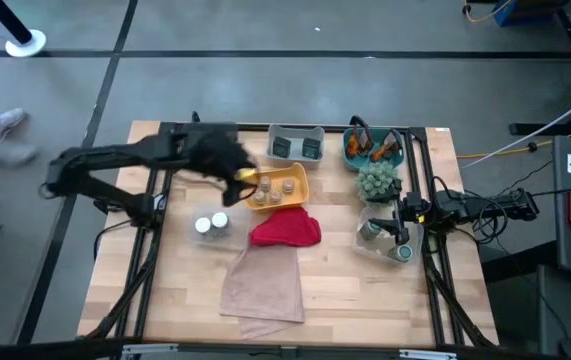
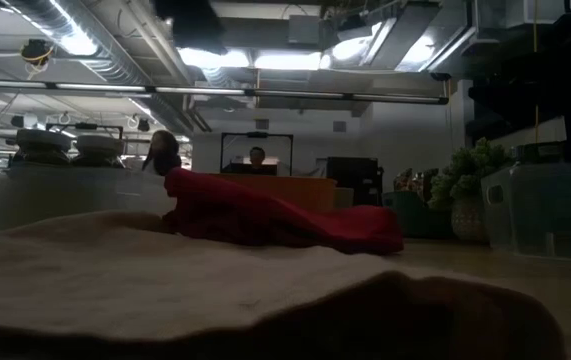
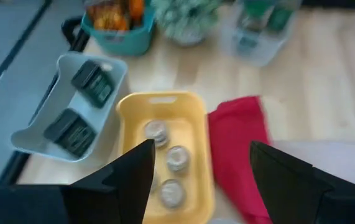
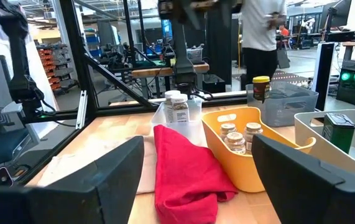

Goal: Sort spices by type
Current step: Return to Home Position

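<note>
Gaping empty, left jaws hover by round jars [image 3: 177, 158] in glossy yellow tub [image 3: 158, 99]; right jaws wide.

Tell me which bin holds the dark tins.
The pale grey bin, beside the yellow bin: two dark tins lie in it. The yellow one holds small jars, the teal bin orange sachets.

The back edge is looking crowded: grey bin and teal bin are standing side by side, with the plant and yellow bin [image 1: 265, 203] just in front. The left arm [image 1: 135, 160] is spanning the back-left corner, its end effector [image 3: 202, 149] hanging spread above the yellow bin. Red cloth [image 1: 285, 230] and tan cloth [image 1: 265, 285] are covering the middle, with the left clear bin [image 1: 213, 236] and right clear bin [image 1: 365, 250] flanking them and the right arm [image 1: 405, 215] perching over the latter. Bare tabletop [image 1: 385, 300] is showing at both front corners.
</note>
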Available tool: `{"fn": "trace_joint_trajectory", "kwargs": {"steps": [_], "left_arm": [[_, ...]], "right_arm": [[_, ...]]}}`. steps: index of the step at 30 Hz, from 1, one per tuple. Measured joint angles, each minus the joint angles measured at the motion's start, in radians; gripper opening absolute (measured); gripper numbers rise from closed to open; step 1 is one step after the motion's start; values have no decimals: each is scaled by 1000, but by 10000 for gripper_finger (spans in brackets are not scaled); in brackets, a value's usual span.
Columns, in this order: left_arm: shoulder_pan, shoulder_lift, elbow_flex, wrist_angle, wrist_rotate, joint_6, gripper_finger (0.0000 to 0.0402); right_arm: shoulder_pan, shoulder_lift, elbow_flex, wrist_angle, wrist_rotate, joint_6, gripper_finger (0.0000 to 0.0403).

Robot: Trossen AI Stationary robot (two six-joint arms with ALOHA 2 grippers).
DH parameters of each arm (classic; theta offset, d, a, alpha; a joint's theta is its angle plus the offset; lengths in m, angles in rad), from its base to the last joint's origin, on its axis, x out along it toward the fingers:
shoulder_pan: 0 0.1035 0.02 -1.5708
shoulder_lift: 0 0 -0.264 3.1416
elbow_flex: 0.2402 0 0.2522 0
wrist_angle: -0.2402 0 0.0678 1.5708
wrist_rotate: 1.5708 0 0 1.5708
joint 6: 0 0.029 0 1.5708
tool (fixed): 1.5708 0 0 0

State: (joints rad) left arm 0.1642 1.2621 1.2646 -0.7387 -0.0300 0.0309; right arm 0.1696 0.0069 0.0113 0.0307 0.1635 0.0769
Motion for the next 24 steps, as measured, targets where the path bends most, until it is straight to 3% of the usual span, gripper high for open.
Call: {"fn": "trace_joint_trajectory", "kwargs": {"steps": [6,12,17,24], "left_arm": [[-87,-314,-411,298,0,-83,244],[-122,-570,-730,555,0,-133,244],[-122,-766,-896,622,-11,-153,244],[-122,-1026,-1035,620,-42,-157,244]], "right_arm": [[0,0,0,0,0,-4,298],[0,0,0,17,1,-6,298],[0,0,0,19,1,-6,298],[0,0,0,20,1,-6,298]]}}
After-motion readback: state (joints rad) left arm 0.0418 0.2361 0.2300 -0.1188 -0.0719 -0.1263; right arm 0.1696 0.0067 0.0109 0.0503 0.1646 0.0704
